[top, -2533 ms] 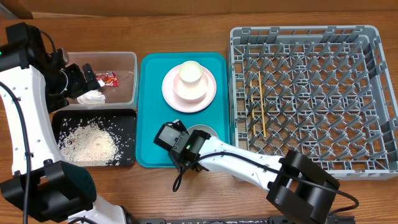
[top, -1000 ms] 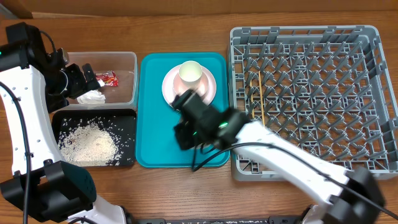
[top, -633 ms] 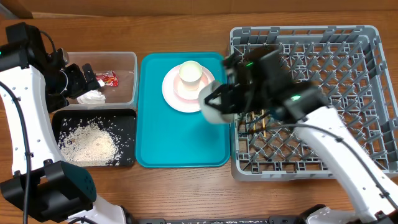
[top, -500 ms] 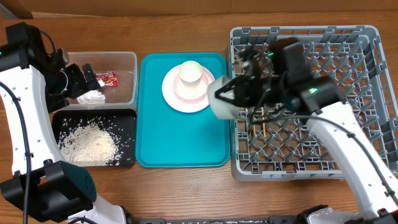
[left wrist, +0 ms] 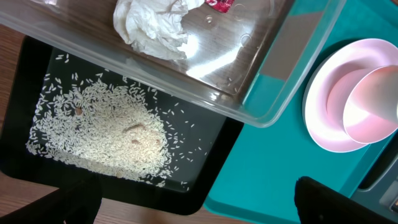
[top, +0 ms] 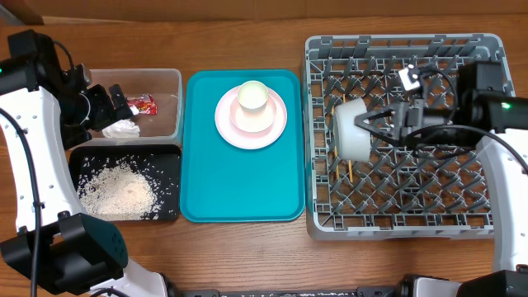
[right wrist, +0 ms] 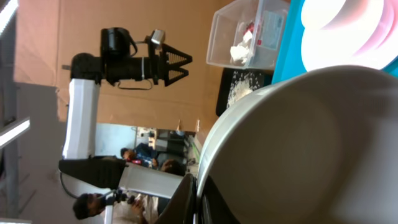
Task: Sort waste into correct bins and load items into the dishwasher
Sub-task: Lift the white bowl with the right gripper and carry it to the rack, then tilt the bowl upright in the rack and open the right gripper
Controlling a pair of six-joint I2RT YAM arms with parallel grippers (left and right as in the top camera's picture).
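1. One white bowl [top: 350, 132] has left the teal tray [top: 239, 194]. Seconds ago it sat at the tray's near edge; it now hangs tipped on its side over the left part of the dish rack [top: 487, 213].
2. The right end effector [top: 369, 130] is clamped on the bowl's rim. I cannot tell whether the bowl touches the pegs yet.
3. The chopsticks [top: 350, 172] already lie in the rack, partly hidden under the bowl.
4. The left end effector [top: 110, 101] has not moved. It hovers over the clear tub [top: 169, 78] with its fingers apart and empty.
5. The napkin [top: 122, 129] and wrapper [top: 143, 105] lie in the tub, and the rice [top: 115, 186] in the black tray [top: 169, 157].
6. Judgement: sorting looks done and loading is partway. The bowl needs seating between pegs. The plate [top: 276, 132] and the cup [top: 253, 97] on it remain on the teal tray.
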